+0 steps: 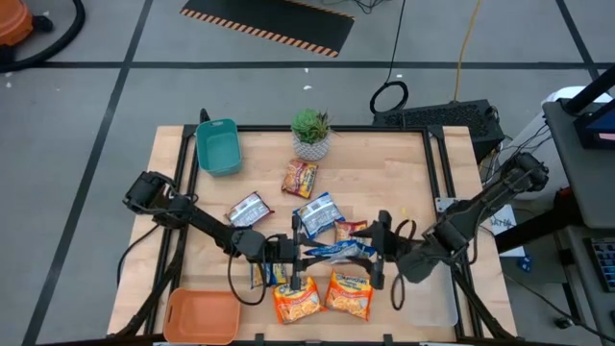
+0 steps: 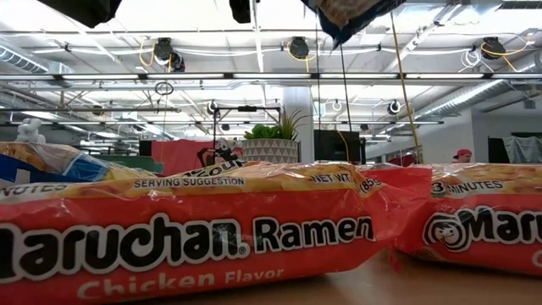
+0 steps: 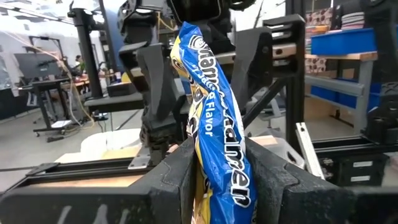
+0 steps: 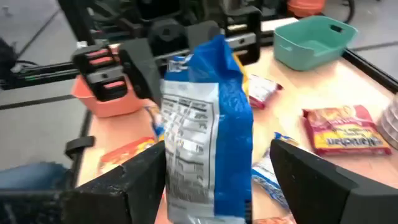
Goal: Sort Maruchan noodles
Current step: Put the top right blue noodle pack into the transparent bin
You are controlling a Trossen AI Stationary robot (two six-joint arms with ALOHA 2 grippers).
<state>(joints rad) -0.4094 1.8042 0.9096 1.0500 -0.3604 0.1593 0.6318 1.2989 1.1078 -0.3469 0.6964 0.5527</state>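
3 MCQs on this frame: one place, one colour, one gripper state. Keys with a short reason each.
1. Where is the potted plant?
A. far edge of the table
B. in the teal bin
C. beside the orange bin

2. What colour is the packet held between the arms?
A. dark red
B. blue and yellow
C. silver

3. How are the right gripper's fingers?
A. shut on the packet
B. open around the packet
C. out of view

Answers:
1. A: the plant stands at the far edge, right of the teal bin.
2. B: the left gripper pinches a blue-and-yellow packet.
3. B: the right gripper has fingers apart from the wrapper.
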